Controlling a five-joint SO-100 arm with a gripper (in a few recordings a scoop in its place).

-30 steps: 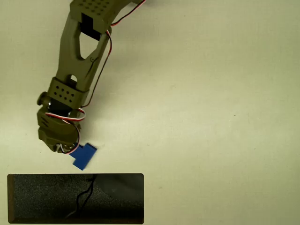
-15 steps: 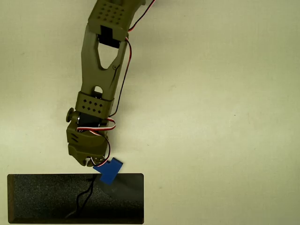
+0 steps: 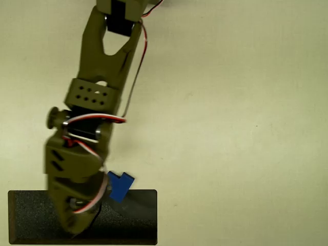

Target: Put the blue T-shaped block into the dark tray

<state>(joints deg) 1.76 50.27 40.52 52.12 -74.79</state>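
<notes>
Olive-green arm reaches down from 12 o'clock, gripper [image 3: 77, 225] head over dark tray [image 3: 31, 218] at 7 o'clock. Blue T-shaped block [image 3: 119, 186] beside gripper head's right side, overlapping tray's top rim. Cannot tell if block is gripped; fingers hidden.

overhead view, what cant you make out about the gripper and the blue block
- Gripper: fingertips hidden under its own olive body, which is motion-blurred; open or shut unclear.
- Blue T-shaped block: left part covered by the gripper; held or not, unclear.
- Dark tray: left interior hidden by the arm.
</notes>
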